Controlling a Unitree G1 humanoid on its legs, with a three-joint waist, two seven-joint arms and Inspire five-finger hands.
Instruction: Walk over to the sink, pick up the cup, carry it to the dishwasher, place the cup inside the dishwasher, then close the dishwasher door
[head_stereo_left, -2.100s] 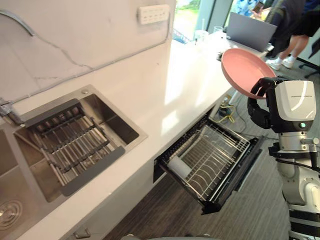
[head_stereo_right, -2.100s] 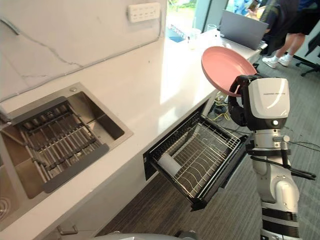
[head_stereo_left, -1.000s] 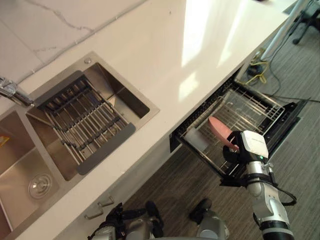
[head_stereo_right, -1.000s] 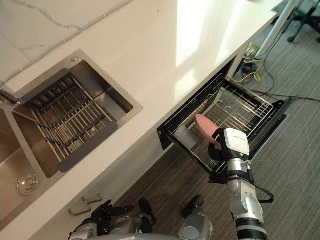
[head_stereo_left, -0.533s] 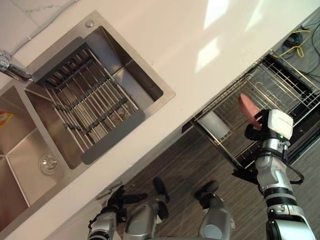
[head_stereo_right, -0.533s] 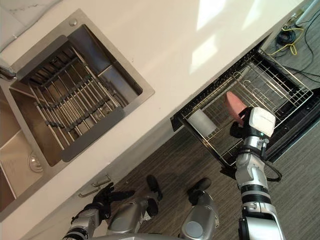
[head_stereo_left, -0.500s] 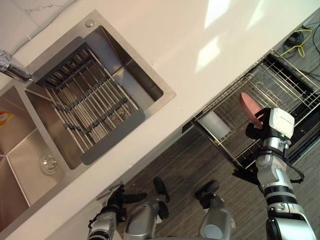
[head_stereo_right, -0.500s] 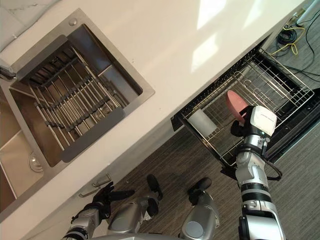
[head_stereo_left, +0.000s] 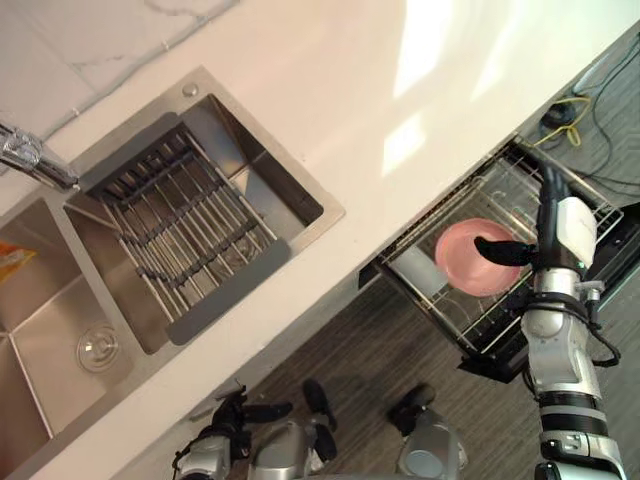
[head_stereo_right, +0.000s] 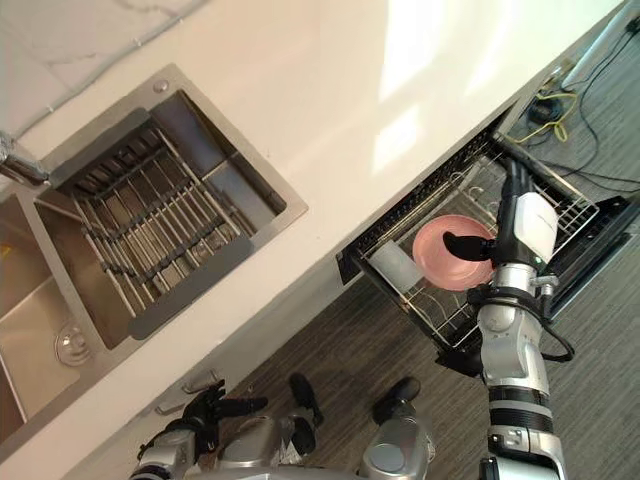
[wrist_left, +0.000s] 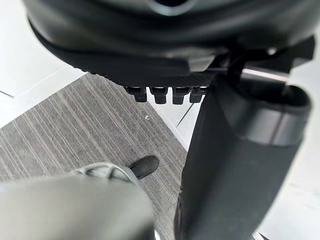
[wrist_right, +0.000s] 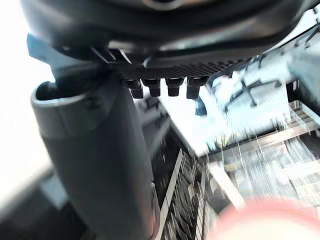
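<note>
Plate (head_stereo_left: 462, 268), pink, in pulled-out dishwasher rack (head_stereo_left: 505, 195), by open right hand

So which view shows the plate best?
The left eye view: the whole plate shows in the rack, the right hand open over it. The right eye view shows the same; the right wrist view, part of its pink rim; the left wrist view faces the floor.

Your two head eyes look steeply down over the counter (head_stereo_left: 420, 80). They share the sink (head_stereo_left: 265, 175) at left, the rack (head_stereo_left: 500, 195) and the plate (head_stereo_left: 465, 262) at right. Each wrist camera sits tight behind its hand: the left hand (wrist_left: 235, 165) faces floor (wrist_left: 75, 125), the right hand (wrist_right: 100, 150) faces rack and plate.
</note>
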